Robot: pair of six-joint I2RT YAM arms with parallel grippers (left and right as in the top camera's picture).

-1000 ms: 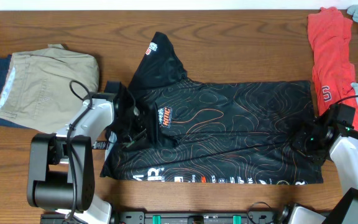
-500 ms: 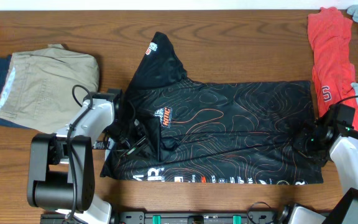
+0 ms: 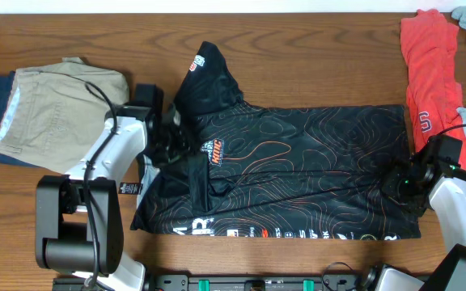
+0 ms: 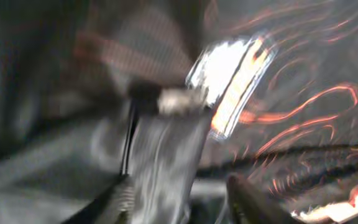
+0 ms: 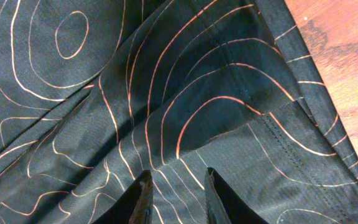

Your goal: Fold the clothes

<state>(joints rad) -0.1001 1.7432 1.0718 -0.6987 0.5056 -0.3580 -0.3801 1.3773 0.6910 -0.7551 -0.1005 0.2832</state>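
Black jersey (image 3: 314, 153) beneath left hand (image 3: 175, 148); right hand (image 3: 400, 182) at edge.

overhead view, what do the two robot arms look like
Both the left arm and right arm have white link shells with black joints and loose thin black cables. The left one rises from a boxy black base. The right wrist view shows dark, tapered fingers.

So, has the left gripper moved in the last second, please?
Yes. The left gripper has shifted up the overhead view, toward the folded khaki trousers and away from the near hem of the black jersey.
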